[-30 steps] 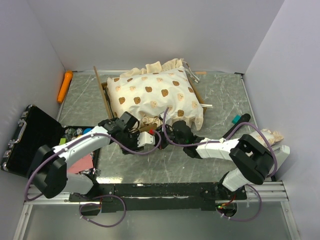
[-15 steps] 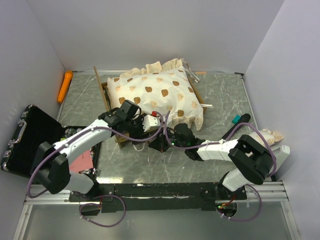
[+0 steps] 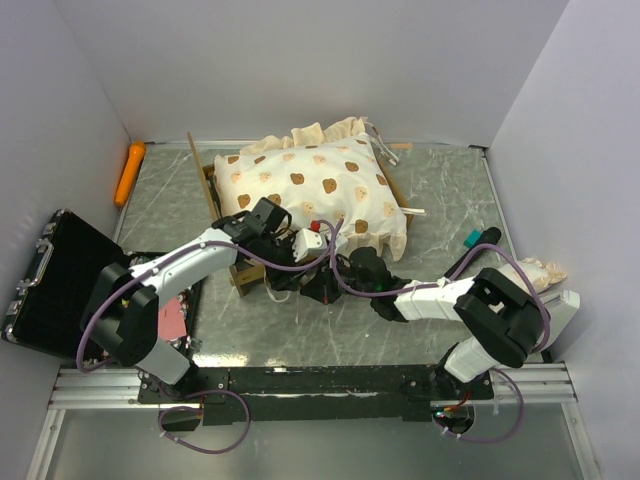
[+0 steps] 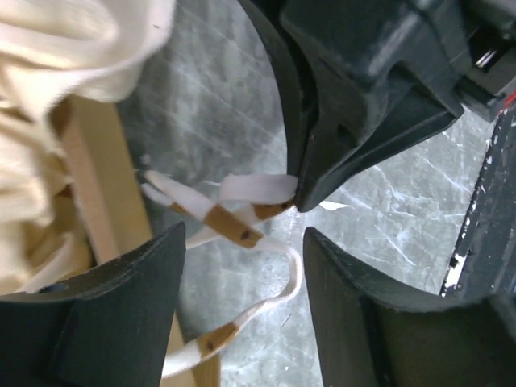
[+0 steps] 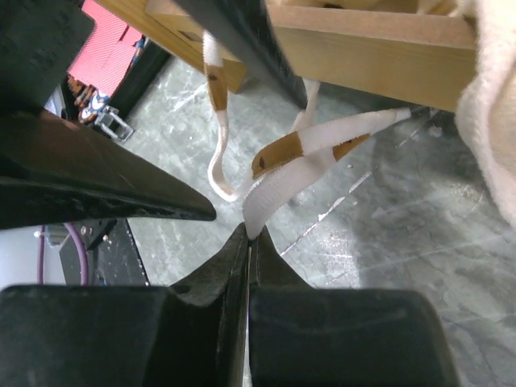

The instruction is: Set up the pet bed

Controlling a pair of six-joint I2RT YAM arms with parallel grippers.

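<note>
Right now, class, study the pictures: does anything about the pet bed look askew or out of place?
Yes. The cream bear-print ruffled mattress sits bunched and skewed, spilling over the light-wood bed frame; a white-and-brown fabric ribbon trails loose, pinched by the right hand.

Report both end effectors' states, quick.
Left end effector: open, astride the tie ribbon, not gripping it.
Right end effector: closed, holding the tie ribbon.
</note>
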